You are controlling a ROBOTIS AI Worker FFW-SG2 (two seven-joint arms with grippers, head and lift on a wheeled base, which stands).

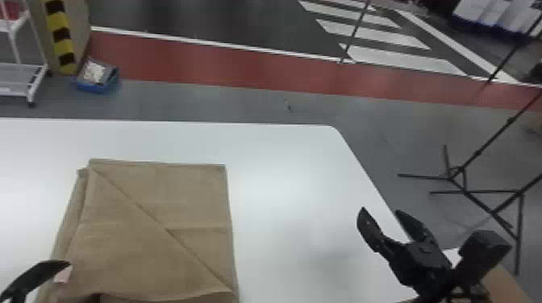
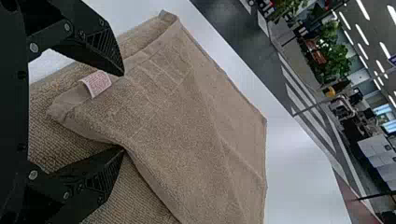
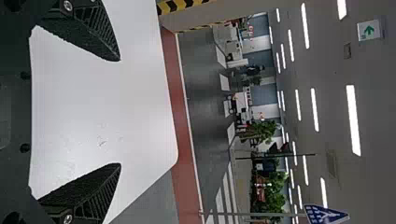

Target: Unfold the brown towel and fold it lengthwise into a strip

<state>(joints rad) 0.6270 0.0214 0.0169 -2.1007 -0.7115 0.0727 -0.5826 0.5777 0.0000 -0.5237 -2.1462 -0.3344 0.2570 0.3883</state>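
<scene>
L gripper's jaws stood wide apart, nothing clamped, nr. the tag on the brown towel; whether the tips touched cloth, can't tell. R gripper's jaws also gaped, empty, above the R side of a white table, well apart fr. the towel. The towel lay there in folded layers, w/ a diag. line across its top. Beyond, on the flr.: a blue bin.
</scene>
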